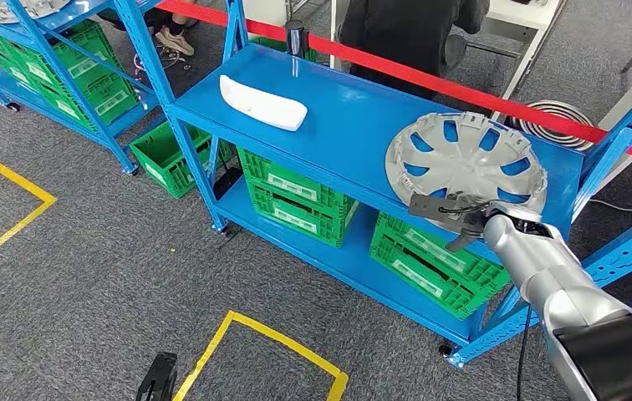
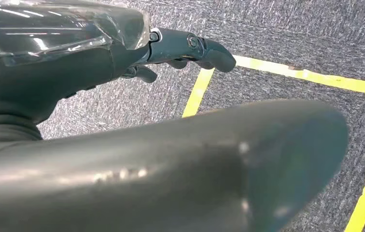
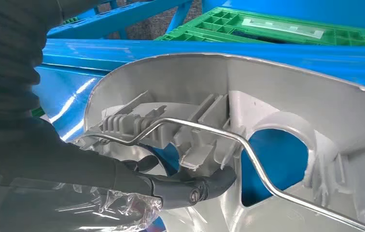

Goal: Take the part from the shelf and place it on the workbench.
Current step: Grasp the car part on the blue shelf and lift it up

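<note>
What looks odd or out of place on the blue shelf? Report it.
The silver plastic wheel cover sits tilted, its near edge raised over the blue metal shelf's front edge where the right hand grips its rim. The white curved part lies flat.

A blue shelf [image 1: 363, 109] carries a white part [image 1: 262, 102] towards its left end and a silver hubcap [image 1: 466, 160] at its right end, overhanging the front edge. Green crates [image 1: 296, 196] sit on its lower tier. The shelf stands on grey carpet [image 1: 87, 267] marked with yellow tape [image 1: 254, 330].
</note>
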